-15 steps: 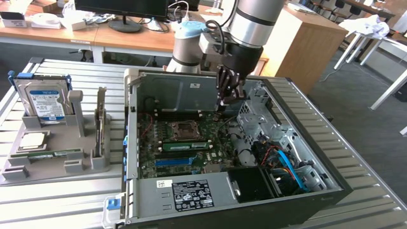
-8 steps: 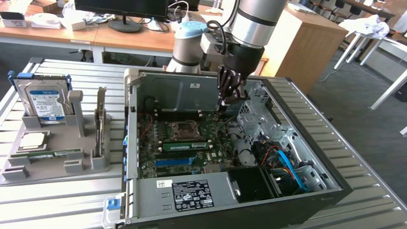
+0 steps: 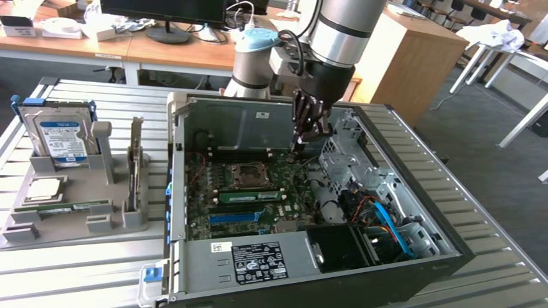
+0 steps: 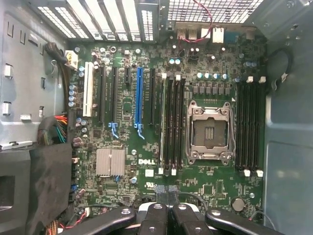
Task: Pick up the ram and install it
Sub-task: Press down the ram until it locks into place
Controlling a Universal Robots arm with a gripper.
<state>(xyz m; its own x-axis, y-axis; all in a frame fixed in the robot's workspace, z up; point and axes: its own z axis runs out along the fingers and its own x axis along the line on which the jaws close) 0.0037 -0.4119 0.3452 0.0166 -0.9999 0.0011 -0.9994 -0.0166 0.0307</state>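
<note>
Pincer (image 3: 301, 141) closed on nothing, hovering in the open computer case (image 3: 240, 119) over the motherboard (image 3: 224, 221). The ram (image 3: 248, 196) sits slotted beside the CPU socket (image 3: 248, 174); hard drive (image 3: 61, 138) and expansion card (image 3: 135, 170) stand in a holder (image 3: 60, 226) alongside.

Bright, even room light washes the slatted table (image 3: 86, 269); inside the computer case (image 3: 248, 122) it is darker (nearly black at one corner). From the wrist, the motherboard (image 4: 215, 191) is evenly lit, while the vent slots (image 4: 98, 14) glare white.

Silver-grey tubing is seen on the arm (image 3: 342, 25), a light-blue cap (image 3: 256, 40) beside it; the black hand (image 3: 301, 145) is studded with screws (image 4: 178, 207).
</note>
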